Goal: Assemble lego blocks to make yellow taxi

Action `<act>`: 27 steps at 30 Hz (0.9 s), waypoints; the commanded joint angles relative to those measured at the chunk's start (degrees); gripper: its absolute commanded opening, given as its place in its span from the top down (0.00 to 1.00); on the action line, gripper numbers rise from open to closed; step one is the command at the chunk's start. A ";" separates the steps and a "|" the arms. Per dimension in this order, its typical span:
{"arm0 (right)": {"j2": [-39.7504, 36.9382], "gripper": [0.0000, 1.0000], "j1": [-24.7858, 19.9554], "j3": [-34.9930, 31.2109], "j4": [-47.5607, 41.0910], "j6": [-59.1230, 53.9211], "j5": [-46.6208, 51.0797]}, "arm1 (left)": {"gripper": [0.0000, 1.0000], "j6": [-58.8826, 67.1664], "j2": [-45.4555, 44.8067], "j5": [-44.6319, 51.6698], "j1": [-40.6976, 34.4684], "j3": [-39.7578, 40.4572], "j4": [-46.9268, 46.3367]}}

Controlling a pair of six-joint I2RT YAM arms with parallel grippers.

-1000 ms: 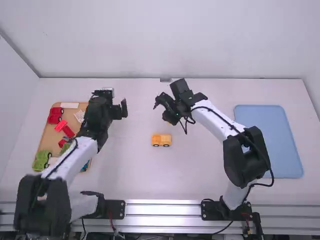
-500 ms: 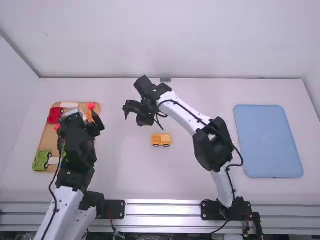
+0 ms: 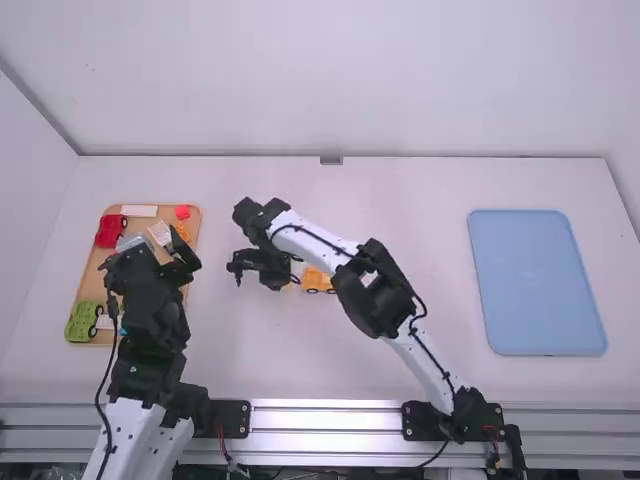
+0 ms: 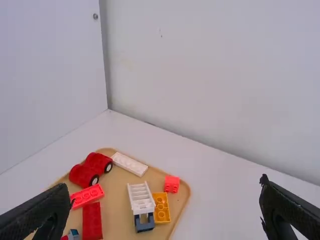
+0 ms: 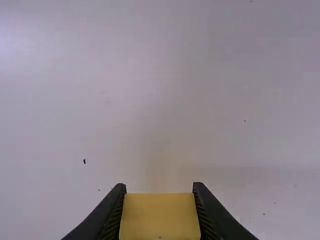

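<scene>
While the left claw (image 3: 152,252) hangs spread, the tan parts tray (image 4: 116,192) just beyond it, the right claw (image 3: 277,279) pinches what looks like a yellow block (image 5: 160,218), the orange-yellow wheeled car (image 3: 317,280) just beside it.

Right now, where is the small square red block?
In the high view, the small red block sits in the tan tray's far right corner, just beyond the yellow block.

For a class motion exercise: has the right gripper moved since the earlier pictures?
Yes, the right gripper moved left in the high view, nearer the tan tray.
</scene>
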 commanded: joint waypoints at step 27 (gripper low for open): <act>-13.64 0.02 -9.64 6.03 3.06 7.98 -4.17 | 0.01 4.83 6.21 22.86 0.11 1.14 0.13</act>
